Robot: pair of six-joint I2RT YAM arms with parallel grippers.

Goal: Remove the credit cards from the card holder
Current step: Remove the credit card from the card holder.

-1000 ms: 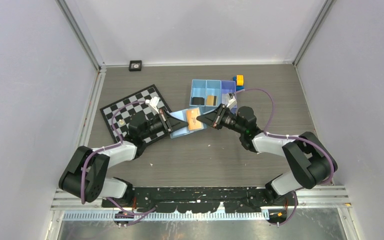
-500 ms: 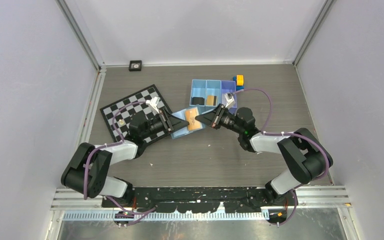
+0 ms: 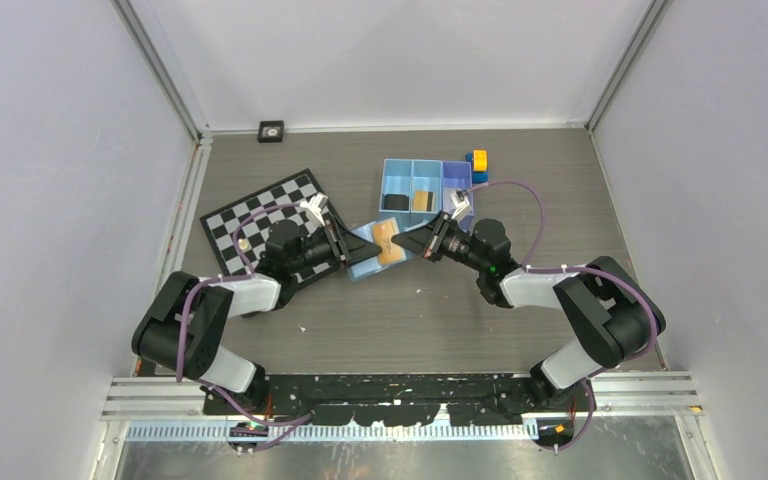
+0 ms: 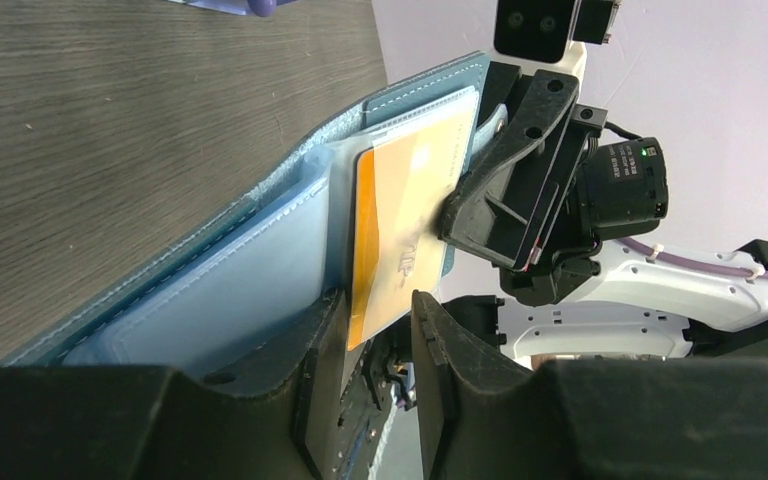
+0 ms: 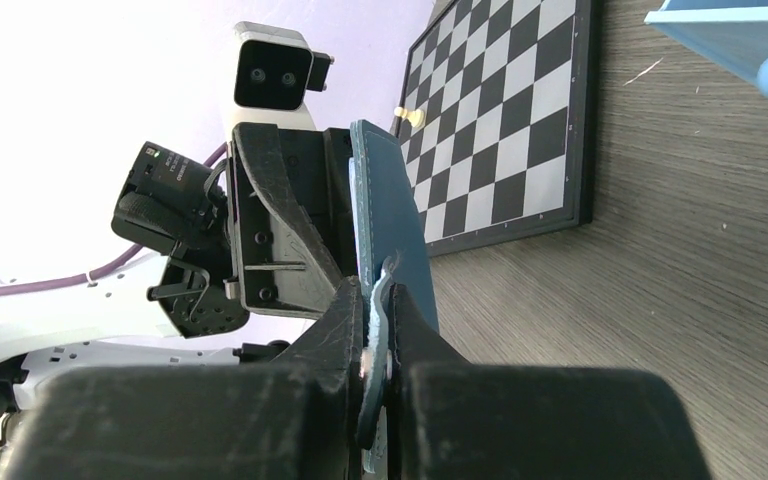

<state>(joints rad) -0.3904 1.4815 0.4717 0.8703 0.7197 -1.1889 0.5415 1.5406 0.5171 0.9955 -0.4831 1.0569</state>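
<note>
The blue card holder is held open and raised off the table between both grippers. A tan-brown credit card sticks out of its inner pocket. In the left wrist view the card lies over the light blue inside of the holder, and its lower corner sits between the fingers of my left gripper, which is open, with a gap on one side. My right gripper is shut on the holder's edge flap. No pale card shows.
A three-compartment blue tray stands just behind the grippers, with yellow-and-blue blocks at its right. A chessboard lies to the left under the left arm. A small black object sits at the back wall.
The left gripper is still at the card's corner. The card holder is still held up between the grippers. The right gripper keeps its hold.
</note>
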